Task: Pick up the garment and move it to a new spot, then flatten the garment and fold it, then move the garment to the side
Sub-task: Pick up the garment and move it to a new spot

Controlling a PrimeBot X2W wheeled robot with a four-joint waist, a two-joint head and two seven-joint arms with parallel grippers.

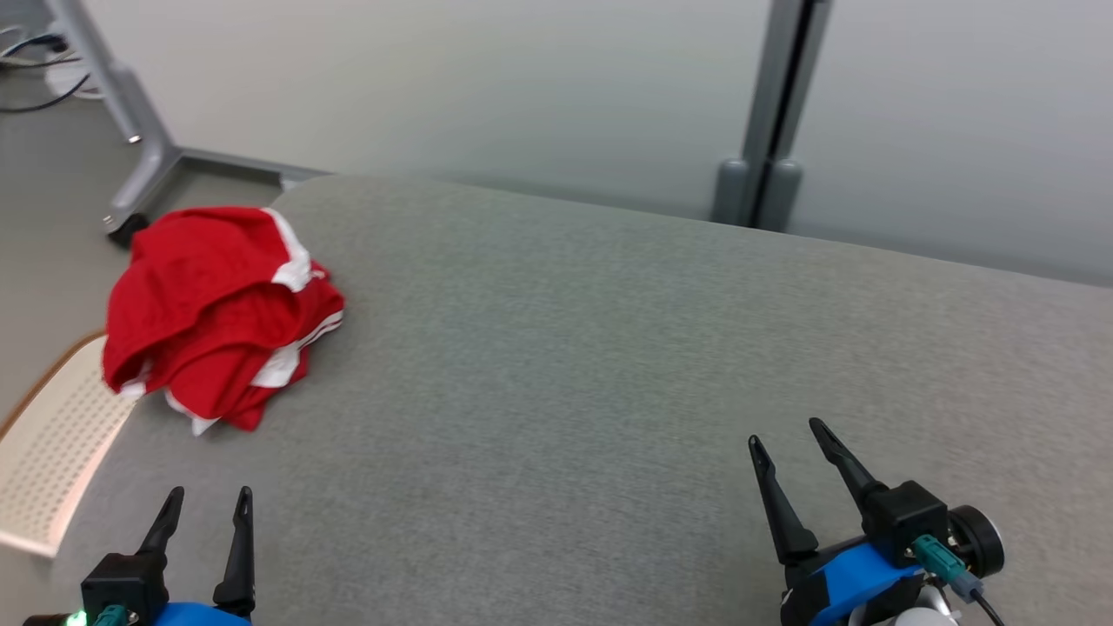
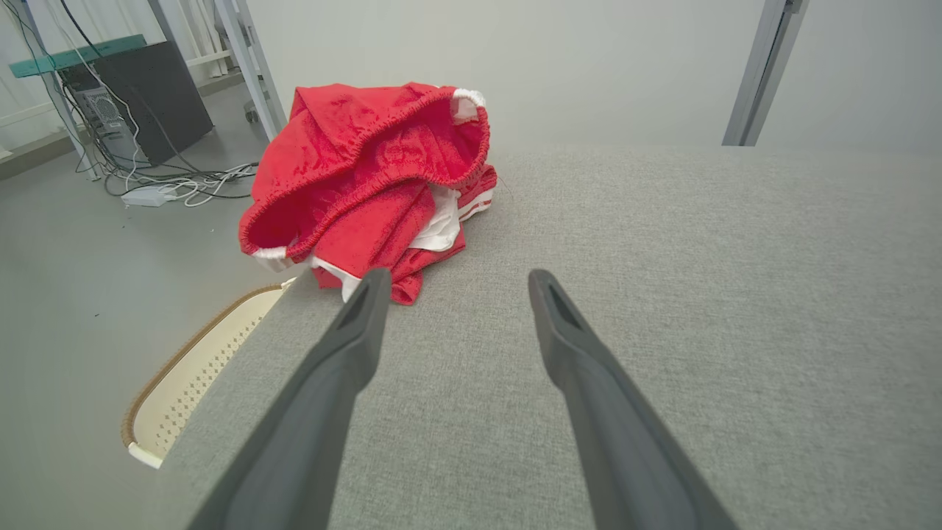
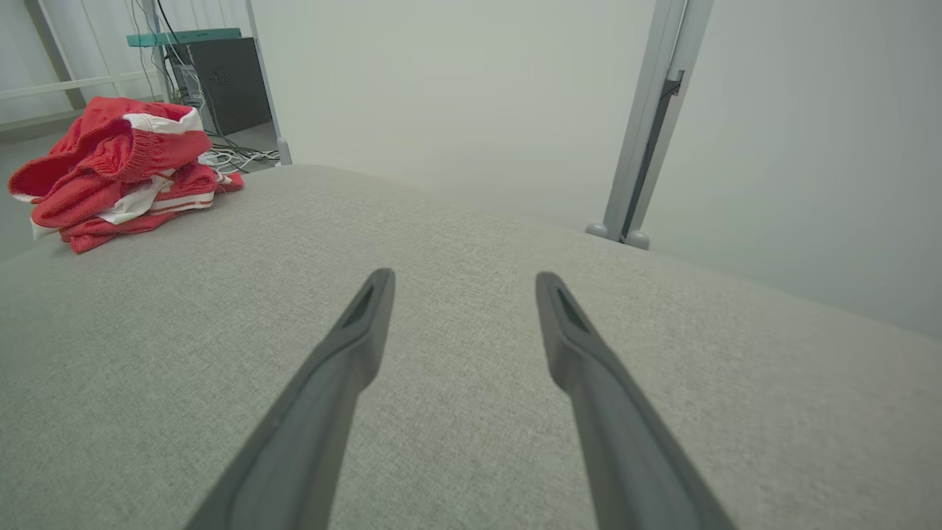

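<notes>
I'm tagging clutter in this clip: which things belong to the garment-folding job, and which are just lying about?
Job: grey table; red garment, crumpled at its left edge; left hand and right hand, both open, empty.
Lying about: pale perforated basket beside the table; computer tower; floor cables; grey post.

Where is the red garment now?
The garment lies at the left edge of the table in the head view, ahead of the left gripper, by a cream basket.
</notes>
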